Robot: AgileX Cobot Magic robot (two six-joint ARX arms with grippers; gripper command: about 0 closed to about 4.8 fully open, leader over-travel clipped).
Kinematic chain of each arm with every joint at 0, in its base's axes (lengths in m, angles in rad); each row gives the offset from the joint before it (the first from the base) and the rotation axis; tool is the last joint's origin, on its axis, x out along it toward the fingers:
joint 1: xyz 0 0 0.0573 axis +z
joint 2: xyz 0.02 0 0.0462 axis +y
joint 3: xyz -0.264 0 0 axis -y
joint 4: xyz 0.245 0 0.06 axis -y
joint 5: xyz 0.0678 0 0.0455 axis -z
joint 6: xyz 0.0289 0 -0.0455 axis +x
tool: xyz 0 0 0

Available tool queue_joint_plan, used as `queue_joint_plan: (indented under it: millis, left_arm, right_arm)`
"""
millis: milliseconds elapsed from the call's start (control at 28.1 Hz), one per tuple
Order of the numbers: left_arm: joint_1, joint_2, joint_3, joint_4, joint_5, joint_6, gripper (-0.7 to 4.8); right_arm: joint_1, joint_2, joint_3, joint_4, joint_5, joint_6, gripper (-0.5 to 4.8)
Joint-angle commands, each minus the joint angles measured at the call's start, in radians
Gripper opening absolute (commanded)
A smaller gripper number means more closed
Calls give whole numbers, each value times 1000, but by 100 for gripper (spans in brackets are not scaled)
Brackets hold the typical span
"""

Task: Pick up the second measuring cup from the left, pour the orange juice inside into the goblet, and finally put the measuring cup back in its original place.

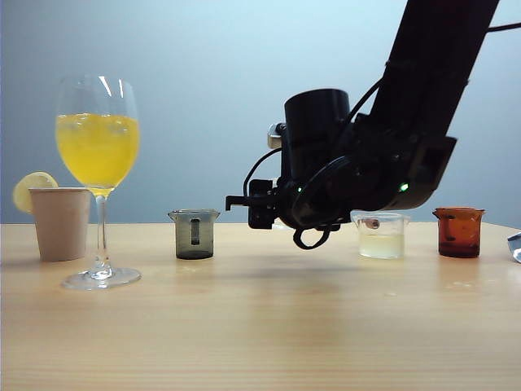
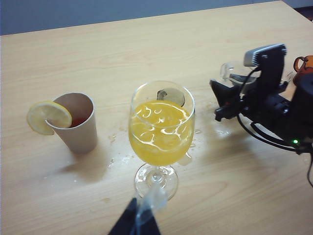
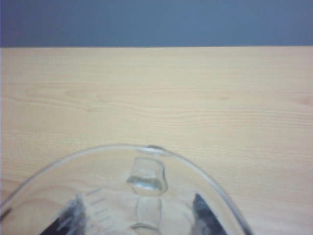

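Holding empty measuring cup [image 3: 142,196] in right tool [image 3: 134,218]; left tool [image 2: 139,218] near goblet [image 2: 161,132].

The exterior camera sits low at table height, facing the back wall. The left wrist camera looks steeply down on the goblet [image 2: 161,132], shared with the exterior view. The right wrist camera hugs the clear measuring cup [image 3: 127,196], table beyond at twelve o'clock.

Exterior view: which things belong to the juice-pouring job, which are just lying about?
In the job: goblet, orange juice in it, clear measuring cup held by the right end effector mid-table.
Lying about: paper cup with lemon slice, grey-green cup, cloudy-liquid cup, amber cup.
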Motion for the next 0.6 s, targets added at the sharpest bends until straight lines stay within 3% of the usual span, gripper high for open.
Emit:
queue_joint_plan:
  millis: [36,605]
  left_arm:
    - [0,-1,1,13,-3,1,-4]
    - [0,-1,1,13,-3,1,-4]
  right_arm:
    - [-8,20,27,-3,-15,4,193]
    - [-16,82,76,-113,-38,5,192]
